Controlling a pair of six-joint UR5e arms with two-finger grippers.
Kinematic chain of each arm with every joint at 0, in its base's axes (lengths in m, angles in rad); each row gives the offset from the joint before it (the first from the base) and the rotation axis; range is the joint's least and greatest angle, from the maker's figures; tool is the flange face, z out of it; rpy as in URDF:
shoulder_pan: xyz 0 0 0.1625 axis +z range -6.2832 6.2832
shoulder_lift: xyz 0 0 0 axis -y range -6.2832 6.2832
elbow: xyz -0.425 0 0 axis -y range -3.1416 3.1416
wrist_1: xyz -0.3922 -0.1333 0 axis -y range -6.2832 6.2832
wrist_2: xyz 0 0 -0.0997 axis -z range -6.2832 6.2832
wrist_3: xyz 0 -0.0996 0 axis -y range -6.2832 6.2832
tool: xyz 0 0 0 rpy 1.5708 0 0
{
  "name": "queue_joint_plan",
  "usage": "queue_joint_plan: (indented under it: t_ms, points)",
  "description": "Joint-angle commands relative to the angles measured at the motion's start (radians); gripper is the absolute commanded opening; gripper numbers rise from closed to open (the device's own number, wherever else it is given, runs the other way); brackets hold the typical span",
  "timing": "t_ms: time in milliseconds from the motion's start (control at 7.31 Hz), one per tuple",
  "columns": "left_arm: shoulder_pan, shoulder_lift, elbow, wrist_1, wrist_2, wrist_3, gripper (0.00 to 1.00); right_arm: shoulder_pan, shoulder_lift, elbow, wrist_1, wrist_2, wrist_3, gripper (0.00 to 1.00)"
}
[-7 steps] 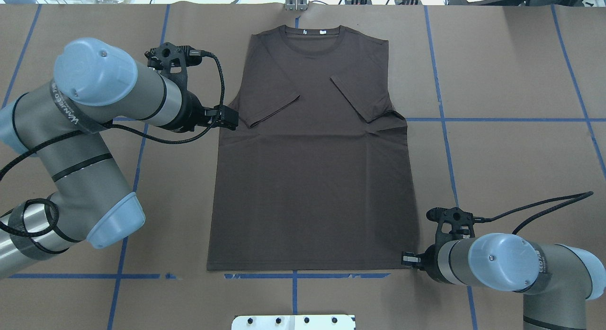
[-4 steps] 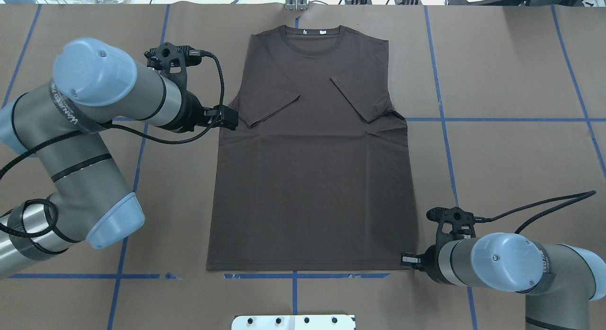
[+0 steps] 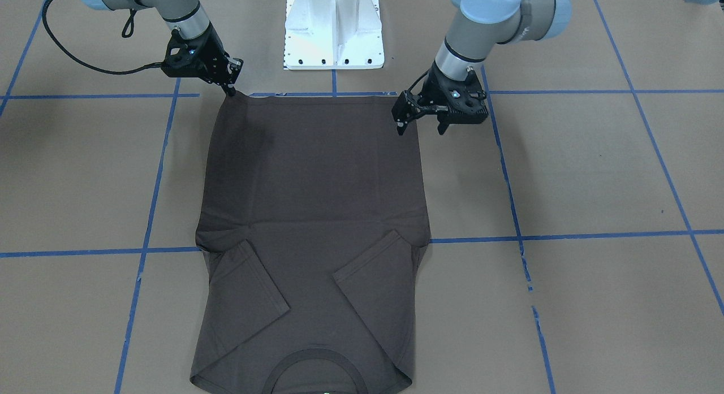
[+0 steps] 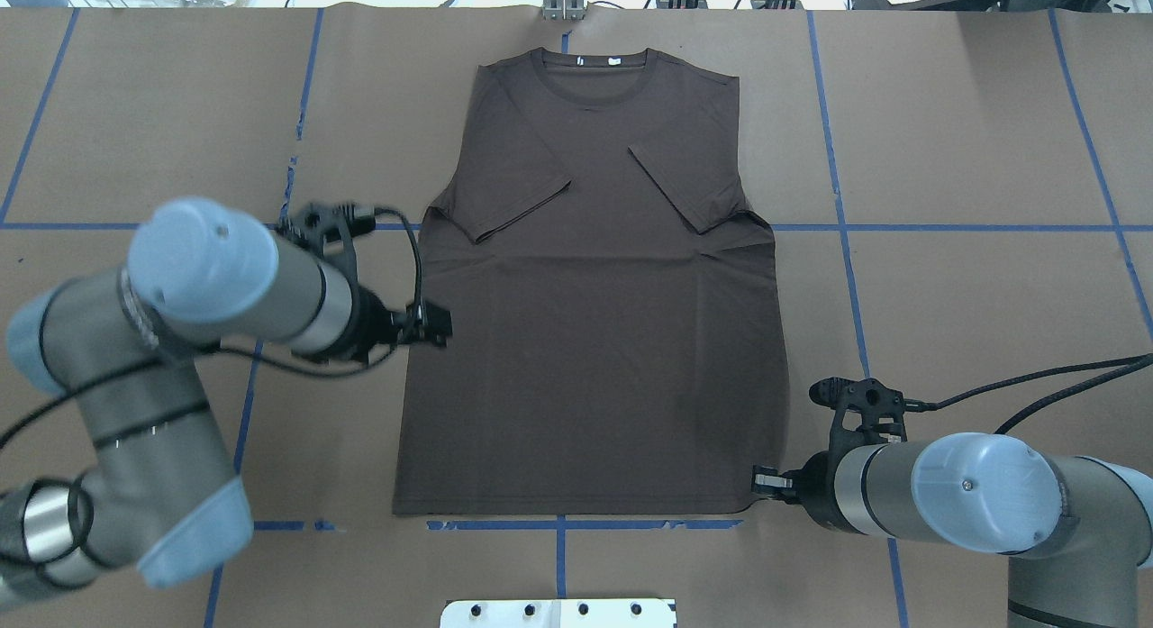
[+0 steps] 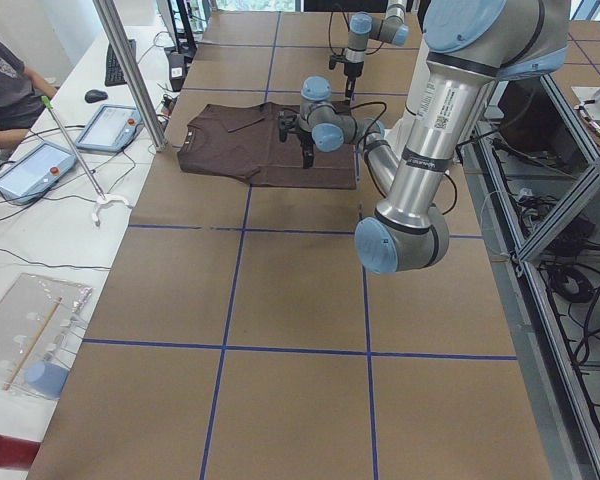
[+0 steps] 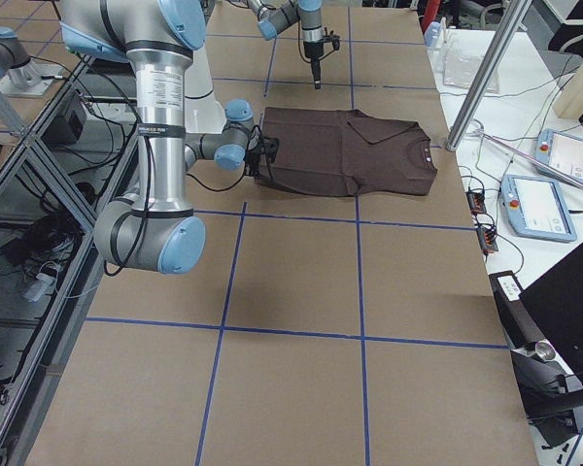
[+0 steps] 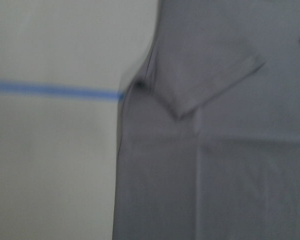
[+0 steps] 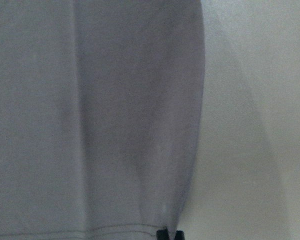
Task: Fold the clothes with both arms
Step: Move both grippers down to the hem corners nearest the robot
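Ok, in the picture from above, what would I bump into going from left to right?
left arm → left gripper → T-shirt → right gripper → right arm

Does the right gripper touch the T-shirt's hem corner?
Touching. The right wrist view shows the right gripper closed on the T-shirt at its hem corner.

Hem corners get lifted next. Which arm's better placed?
Right. The black right gripper sits at the dark grey-brown T-shirt's hem corner, apparently pinching it; the left gripper hangs open, short of its corner.
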Motion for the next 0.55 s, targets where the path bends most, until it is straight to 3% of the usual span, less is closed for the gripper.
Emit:
queue_joint_plan:
  t_ms: [0, 411]
  points:
    - [0.203, 0.059, -0.039, 0.027, 0.163, -0.206, 1.00, 0.009, 0.005, 0.005, 0.007, -0.004, 0.002, 0.00]
    - [0.270, 0.057, 0.007, 0.038, 0.205, -0.316, 0.97, 0.016, 0.018, 0.002, 0.009, 0.002, 0.002, 0.00]
